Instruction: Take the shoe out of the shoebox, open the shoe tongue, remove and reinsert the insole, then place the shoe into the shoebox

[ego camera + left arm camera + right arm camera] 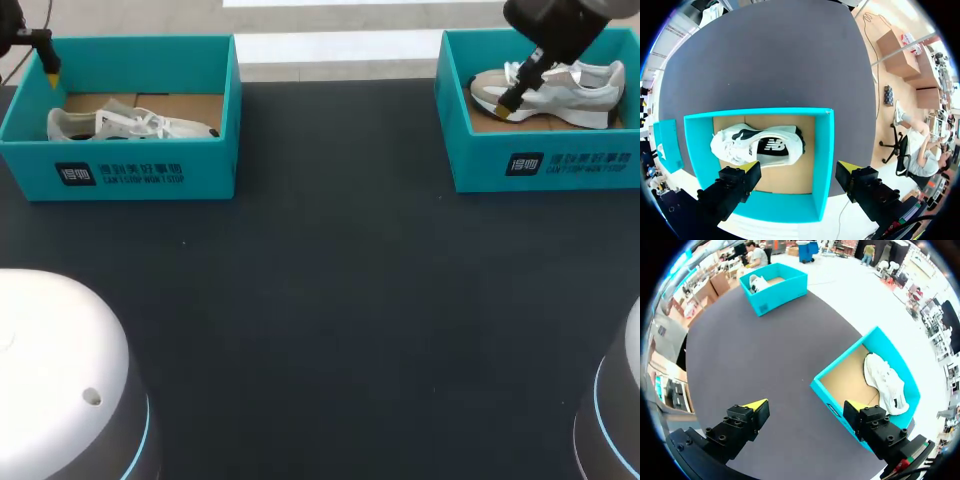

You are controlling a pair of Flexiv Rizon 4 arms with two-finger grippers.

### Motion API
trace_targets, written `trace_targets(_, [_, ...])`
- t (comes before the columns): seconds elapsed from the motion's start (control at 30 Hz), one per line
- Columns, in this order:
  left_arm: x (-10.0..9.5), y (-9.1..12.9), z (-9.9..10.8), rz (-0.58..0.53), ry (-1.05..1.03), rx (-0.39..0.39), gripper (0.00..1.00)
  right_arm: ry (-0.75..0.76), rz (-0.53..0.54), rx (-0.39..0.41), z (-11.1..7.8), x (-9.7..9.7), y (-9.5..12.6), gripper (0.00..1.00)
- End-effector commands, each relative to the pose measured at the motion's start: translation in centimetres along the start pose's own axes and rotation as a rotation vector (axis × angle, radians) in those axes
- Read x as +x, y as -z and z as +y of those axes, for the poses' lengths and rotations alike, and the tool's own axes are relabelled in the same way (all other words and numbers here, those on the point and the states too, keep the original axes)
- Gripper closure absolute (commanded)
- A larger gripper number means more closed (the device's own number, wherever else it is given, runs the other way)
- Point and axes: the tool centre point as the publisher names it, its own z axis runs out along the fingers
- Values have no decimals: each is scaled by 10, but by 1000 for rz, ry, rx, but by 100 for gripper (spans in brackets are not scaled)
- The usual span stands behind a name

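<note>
The left shoe (130, 125) stands upright on the cardboard floor of the left shoebox (120, 175), and the right shoe (560, 90) lies in the right shoebox (540, 160); neither is out yet. My left gripper (797, 167) hangs above its box with the fingers spread wide and holding nothing. One tip is over the shoe's sole edge and the other is outside the box wall. My right gripper (805, 405) is just as wide and just as empty, with one finger over the table (330, 300) and one over its box's near corner.

I think the main danger is the walls. If I come down straddling one, a finger lands on the rim and crushes or drags the light box. A pinch on the soft upper alone could let the shoe sag and twist, catching its toe on the rim on the way out. Loose laces might snag a fingertip.

Both shoes are white mesh and leather-like panels over thick foam soles, rounded and pliable. The left one carries a dark side patch. The boxes are thin teal card, square-cornered and open-topped. The table is dark, matte and flat.
</note>
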Motion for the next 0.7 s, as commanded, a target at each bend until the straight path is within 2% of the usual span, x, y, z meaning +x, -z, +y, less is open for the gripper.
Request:
trace_targets(0.03, [0, 1, -2, 1, 0, -3, 0, -506, -116, 92, 5, 1, -1, 0])
trace_targets(0.33, [0, 1, -2, 1, 0, -3, 0, -506, -116, 92, 5, 1, -1, 0])
trace_targets(0.37, [0, 1, -2, 1, 0, -3, 0, -636, -108, 89, 9, -7, -4, 0])
trace_targets(0.4, [0, 1, -2, 1, 0, -3, 0, -705, -153, 44, 12, -14, -6, 0])
trace_targets(0.5, [0, 1, -2, 1, 0, -3, 0, -906, -221, -24, 19, -39, -7, 0])
trace_targets(0.57, [0, 1, -2, 1, 0, -3, 0, -959, -269, -67, 26, -56, -8, 0])
trace_targets(0.67, [0, 1, -2, 1, 0, -3, 0, -1028, -367, -72, 30, -80, -15, 0])
trace_targets(0.7, [0, 1, -2, 1, 0, -3, 0, -1023, -352, -82, 30, -88, -17, 0])
